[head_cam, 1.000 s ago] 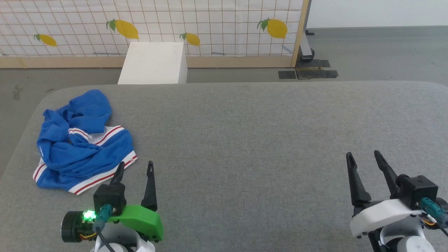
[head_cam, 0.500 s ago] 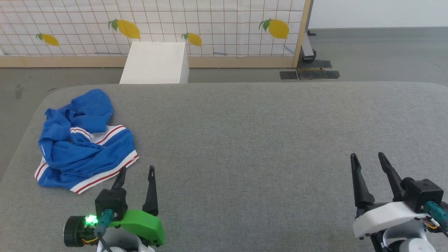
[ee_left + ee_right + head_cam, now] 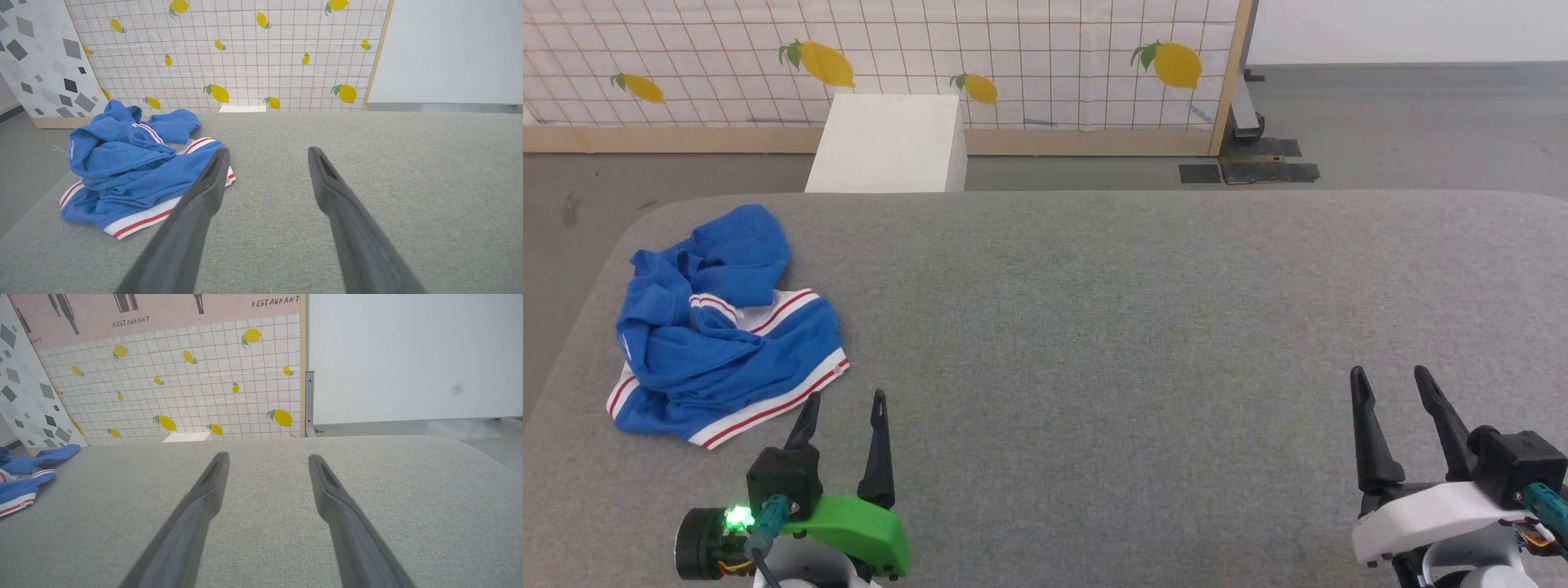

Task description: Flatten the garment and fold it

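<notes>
The garment (image 3: 727,335) lies crumpled on the padded table (image 3: 1094,278), just ahead and outboard of the left gripper (image 3: 845,398), untouched. The right gripper (image 3: 1388,372) sits well apart. Both are spread and empty, likely readied for a first pinch.

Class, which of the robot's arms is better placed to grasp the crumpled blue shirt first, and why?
Probably left. The left end effector, open, sits just beside the crumpled bright blue jersey T-shirt with white, red-striped trim; the right end effector, also open, is far across the grey fabric-covered table.
</notes>
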Motion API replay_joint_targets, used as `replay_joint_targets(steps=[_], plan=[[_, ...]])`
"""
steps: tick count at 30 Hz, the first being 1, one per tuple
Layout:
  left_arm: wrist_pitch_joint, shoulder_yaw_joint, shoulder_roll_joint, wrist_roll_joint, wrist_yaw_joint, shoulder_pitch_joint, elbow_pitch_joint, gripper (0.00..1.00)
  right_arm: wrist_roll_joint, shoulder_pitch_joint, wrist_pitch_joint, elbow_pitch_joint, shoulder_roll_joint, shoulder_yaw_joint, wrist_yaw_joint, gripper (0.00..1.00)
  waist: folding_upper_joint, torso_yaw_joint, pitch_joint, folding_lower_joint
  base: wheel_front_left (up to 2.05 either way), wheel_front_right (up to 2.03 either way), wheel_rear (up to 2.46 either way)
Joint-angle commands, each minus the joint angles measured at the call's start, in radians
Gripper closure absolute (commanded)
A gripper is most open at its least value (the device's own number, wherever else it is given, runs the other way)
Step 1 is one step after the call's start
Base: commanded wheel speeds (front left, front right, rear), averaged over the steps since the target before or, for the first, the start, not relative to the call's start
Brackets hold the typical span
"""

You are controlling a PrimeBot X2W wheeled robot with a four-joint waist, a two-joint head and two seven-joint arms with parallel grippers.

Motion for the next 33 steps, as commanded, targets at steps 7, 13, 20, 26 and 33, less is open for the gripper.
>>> replay_joint_targets(steps=[7, 13, 20, 26, 33], plan=[[-0.023, -0.008, -0.003, -0.018, 0.001, 0.017, 0.014, 0.00, 0.023, 0.017, -0.024, 0.012, 0.001, -0.011, -0.001, 0.00, -0.0001, 0.003, 0.000, 0.0000, 0.00, 0.00, 0.00], [-0.035, -0.011, -0.004, -0.021, 0.000, 0.020, 0.023, 0.00, 0.033, 0.022, -0.036, 0.020, 0.001, -0.017, -0.001, 0.00, -0.0001, 0.007, -0.002, 0.0000, 0.00, 0.00, 0.00], [-0.049, -0.014, -0.004, -0.025, 0.000, 0.022, 0.030, 0.00, 0.042, 0.026, -0.051, 0.025, 0.002, -0.023, -0.001, 0.00, -0.0001, 0.010, -0.003, 0.0000, 0.00, 0.00, 0.00], [-0.062, -0.016, -0.004, -0.029, 0.000, 0.026, 0.036, 0.00, 0.051, 0.030, -0.063, 0.028, 0.002, -0.029, -0.001, 0.00, -0.0001, 0.012, -0.005, 0.0000, 0.00, 0.00, 0.00], [-0.076, -0.019, -0.004, -0.034, -0.001, 0.029, 0.047, 0.00, 0.060, 0.035, -0.078, 0.036, 0.002, -0.036, -0.001, 0.00, -0.0001, 0.013, -0.007, 0.0000, 0.00, 0.00, 0.00]])
